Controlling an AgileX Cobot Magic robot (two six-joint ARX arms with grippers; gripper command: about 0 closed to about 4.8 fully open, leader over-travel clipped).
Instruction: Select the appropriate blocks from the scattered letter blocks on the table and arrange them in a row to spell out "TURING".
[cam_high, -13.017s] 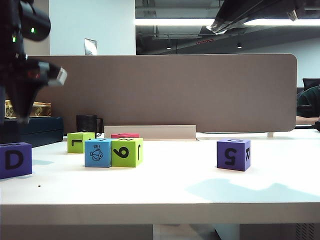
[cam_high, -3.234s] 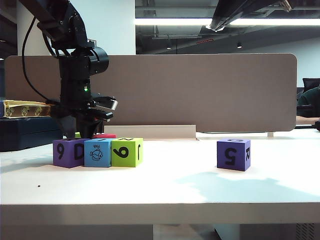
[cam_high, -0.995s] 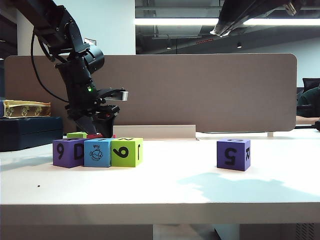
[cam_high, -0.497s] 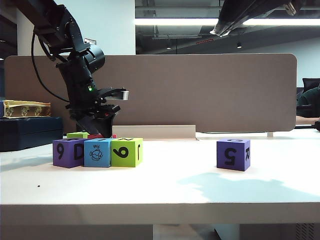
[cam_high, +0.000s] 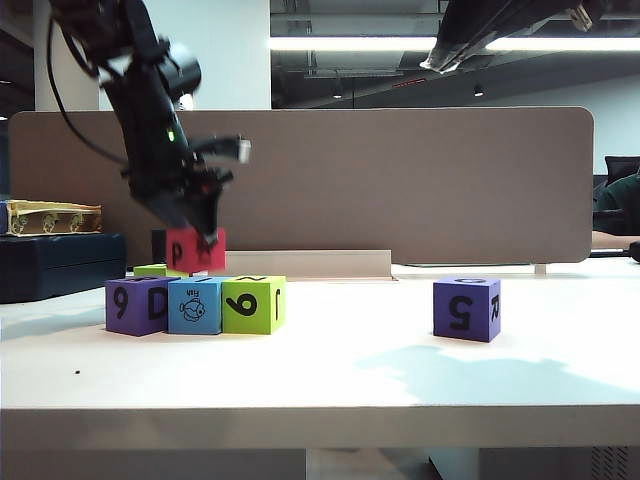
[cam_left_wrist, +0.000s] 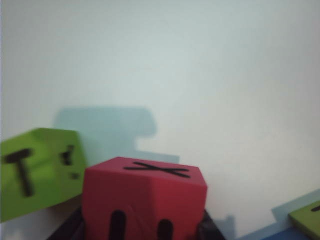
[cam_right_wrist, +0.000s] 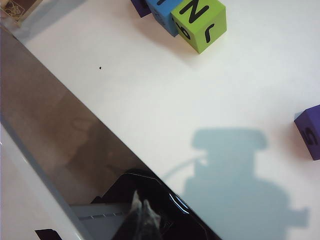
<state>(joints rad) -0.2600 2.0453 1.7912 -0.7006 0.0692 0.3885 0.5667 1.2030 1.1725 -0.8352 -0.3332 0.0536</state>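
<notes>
— What is different now?
— The left gripper (cam_high: 205, 238) is higher than a moment ago; it has the red block (cam_high: 195, 250) between its fingers, and that block is now up in the air, above the row of blocks.
— Where was the red block before?
— It sat low on the table (cam_high: 330, 370), behind the blue block (cam_high: 195, 305); only its top showed.
— Anything else?
— The lime green block (cam_high: 158, 270) at the back shows more, now that the arm is up.

Three blocks (cam_high: 195, 305) abreast, one (cam_high: 467, 308) rightward
</notes>
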